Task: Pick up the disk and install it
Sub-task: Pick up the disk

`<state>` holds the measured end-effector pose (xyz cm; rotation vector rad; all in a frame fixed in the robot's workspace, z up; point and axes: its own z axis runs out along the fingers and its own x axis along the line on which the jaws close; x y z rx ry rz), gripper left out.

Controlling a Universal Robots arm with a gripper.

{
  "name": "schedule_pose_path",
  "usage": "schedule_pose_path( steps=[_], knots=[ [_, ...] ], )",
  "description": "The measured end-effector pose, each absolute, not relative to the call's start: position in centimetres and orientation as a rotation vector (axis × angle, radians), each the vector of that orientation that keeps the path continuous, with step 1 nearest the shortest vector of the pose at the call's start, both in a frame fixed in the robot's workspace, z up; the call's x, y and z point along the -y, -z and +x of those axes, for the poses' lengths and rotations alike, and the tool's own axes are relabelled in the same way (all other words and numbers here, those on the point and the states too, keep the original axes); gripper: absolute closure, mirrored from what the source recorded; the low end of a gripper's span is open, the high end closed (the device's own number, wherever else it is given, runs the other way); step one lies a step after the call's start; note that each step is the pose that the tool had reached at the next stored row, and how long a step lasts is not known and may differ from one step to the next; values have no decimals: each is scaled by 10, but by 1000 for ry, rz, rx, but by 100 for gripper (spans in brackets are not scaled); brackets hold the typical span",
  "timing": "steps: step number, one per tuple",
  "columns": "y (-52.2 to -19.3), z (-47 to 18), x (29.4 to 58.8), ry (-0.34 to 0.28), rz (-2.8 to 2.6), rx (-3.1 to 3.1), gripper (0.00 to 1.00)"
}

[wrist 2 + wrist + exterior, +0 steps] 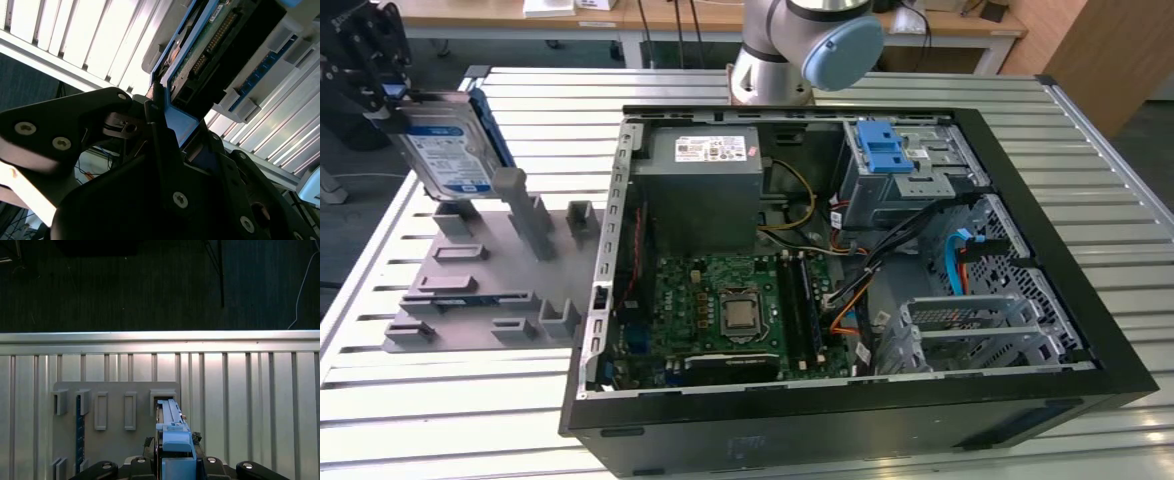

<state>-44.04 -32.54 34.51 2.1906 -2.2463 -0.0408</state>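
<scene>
Black, smooth metal fingers were clenched on the bright blue plastic frame of the disk, a flat silver slab held upright over the grey slotted holder. The holder lay on the ribbed aluminium counter, with the open computer case just beside it.

The disk is held in the gripper, directly above the slotted holder on the desk. The open computer case is set beside it, toward the exterior view's right.
</scene>
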Motion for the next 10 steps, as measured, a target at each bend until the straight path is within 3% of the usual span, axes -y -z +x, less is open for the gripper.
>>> schedule_pose_path(
  steps=[10],
  knots=[
    [-347,-440,324,40,2190,2246,64]
  ],
)
